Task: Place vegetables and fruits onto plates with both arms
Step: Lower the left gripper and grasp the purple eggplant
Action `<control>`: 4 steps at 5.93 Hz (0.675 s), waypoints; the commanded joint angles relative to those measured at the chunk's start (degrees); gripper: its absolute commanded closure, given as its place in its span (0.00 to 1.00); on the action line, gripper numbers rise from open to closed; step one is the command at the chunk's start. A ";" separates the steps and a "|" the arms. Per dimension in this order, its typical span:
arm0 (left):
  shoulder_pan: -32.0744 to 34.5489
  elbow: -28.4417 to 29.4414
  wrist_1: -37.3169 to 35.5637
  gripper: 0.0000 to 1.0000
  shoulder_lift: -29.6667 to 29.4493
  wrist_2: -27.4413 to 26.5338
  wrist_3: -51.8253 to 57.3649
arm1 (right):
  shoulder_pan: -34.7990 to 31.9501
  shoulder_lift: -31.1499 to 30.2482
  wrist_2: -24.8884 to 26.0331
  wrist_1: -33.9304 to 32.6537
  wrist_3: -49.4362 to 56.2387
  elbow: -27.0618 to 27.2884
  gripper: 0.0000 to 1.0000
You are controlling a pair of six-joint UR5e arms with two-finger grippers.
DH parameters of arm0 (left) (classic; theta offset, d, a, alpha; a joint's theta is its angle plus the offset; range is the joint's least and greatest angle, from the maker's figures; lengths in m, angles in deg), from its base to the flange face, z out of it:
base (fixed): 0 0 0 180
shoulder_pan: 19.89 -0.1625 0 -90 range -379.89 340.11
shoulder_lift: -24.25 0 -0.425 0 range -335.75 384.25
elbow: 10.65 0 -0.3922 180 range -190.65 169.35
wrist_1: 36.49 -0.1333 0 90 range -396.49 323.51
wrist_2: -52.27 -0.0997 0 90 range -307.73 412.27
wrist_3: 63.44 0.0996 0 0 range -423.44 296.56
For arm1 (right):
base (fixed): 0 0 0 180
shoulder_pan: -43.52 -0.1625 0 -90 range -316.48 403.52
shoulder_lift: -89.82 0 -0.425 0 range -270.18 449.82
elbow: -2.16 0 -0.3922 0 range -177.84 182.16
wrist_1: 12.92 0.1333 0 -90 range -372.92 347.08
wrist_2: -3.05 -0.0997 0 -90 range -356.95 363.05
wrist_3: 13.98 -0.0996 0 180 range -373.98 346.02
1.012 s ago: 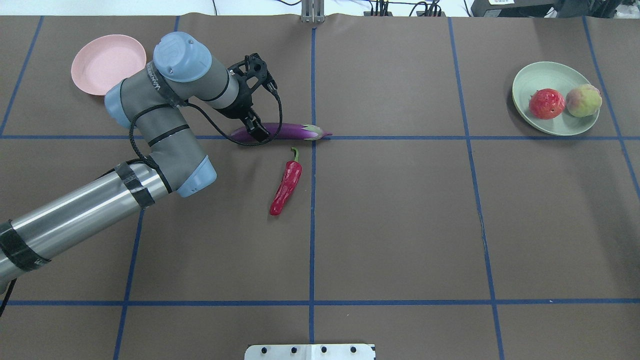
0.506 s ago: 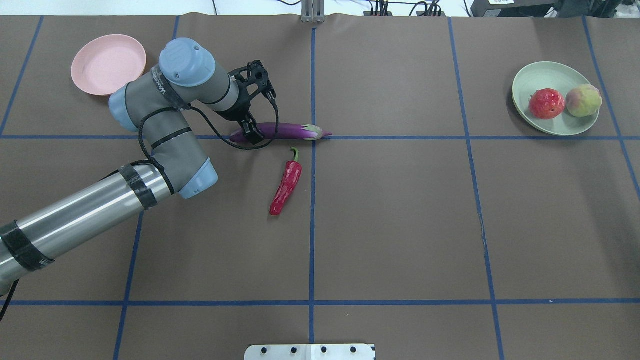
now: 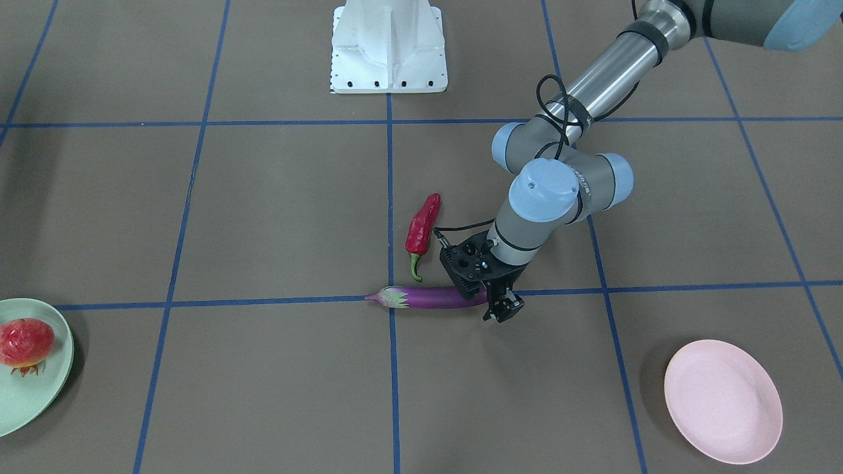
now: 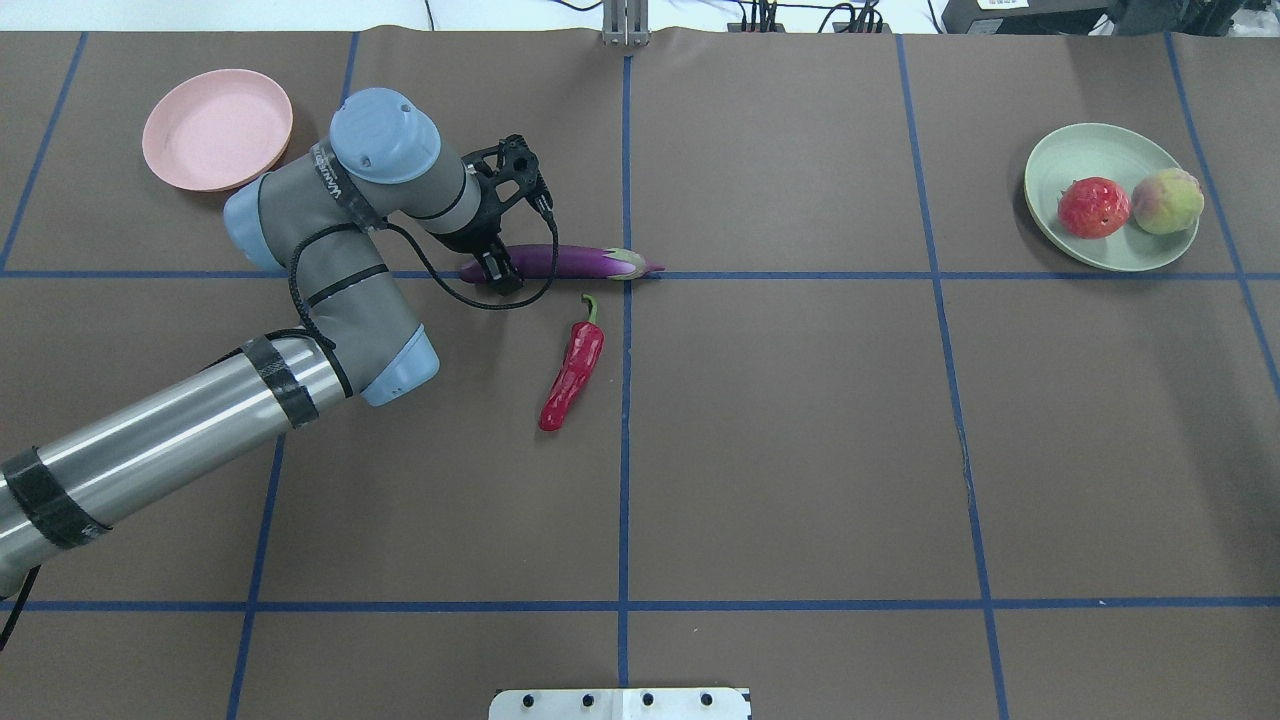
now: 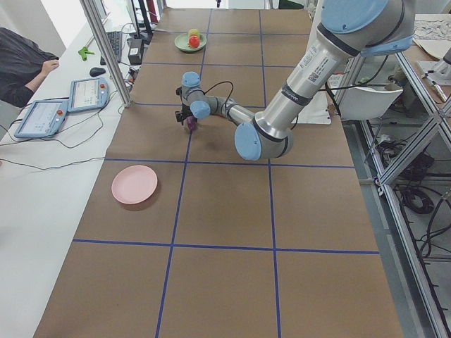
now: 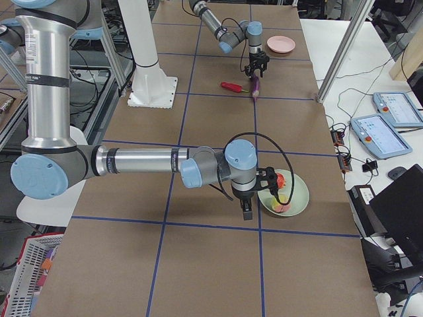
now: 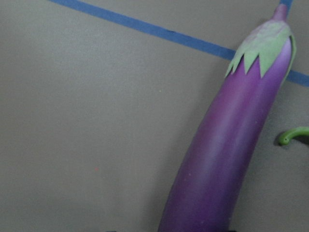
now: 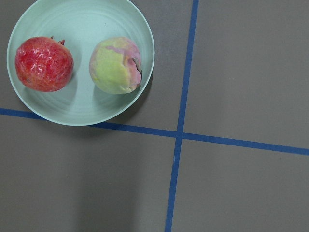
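The purple eggplant [image 4: 570, 262] lies on a blue tape line, with the red chili pepper [image 4: 573, 375] just in front of it. My left gripper [image 4: 497, 265] is low over the eggplant's blunt end, with its fingers on either side of it and open [image 3: 490, 299]. The left wrist view shows the eggplant [image 7: 227, 154] close up. The pink plate [image 4: 217, 130] is bare at the far left. The green plate [image 4: 1070, 165] at the far right holds the pomegranate [image 4: 1093, 207] and the peach [image 4: 1167, 201]. My right gripper [image 6: 246, 211] hangs by that plate; I cannot tell its state.
The white robot base [image 3: 388, 46] stands at the table's near-middle edge. Blue tape lines divide the brown table cover [image 4: 800, 450]. Tablets and cables [image 5: 67, 105] lie off the table's far side.
My left gripper has sunk lower. The eggplant, the chili and the plates have not moved.
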State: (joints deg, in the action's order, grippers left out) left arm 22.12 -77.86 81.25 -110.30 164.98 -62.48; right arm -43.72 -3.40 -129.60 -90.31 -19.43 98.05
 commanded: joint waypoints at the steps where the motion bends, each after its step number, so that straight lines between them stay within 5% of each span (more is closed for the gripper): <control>1: 2.18 -6.75 -15.25 1.00 -0.10 -0.30 -0.43 | 0.05 0.05 -0.15 -0.04 0.00 0.00 0.00; 3: 5.34 -10.84 -21.85 1.00 0.42 0.57 -4.44 | 0.05 0.14 -0.23 0.05 0.00 0.08 0.00; 4: 9.88 -10.85 -22.03 1.00 3.90 8.50 -14.39 | 0.05 0.40 -0.06 0.05 0.00 0.00 0.00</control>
State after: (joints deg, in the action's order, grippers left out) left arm 28.32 -88.22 60.01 -108.87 167.88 -69.26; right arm -43.67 -3.18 -129.76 -90.28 -19.43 98.11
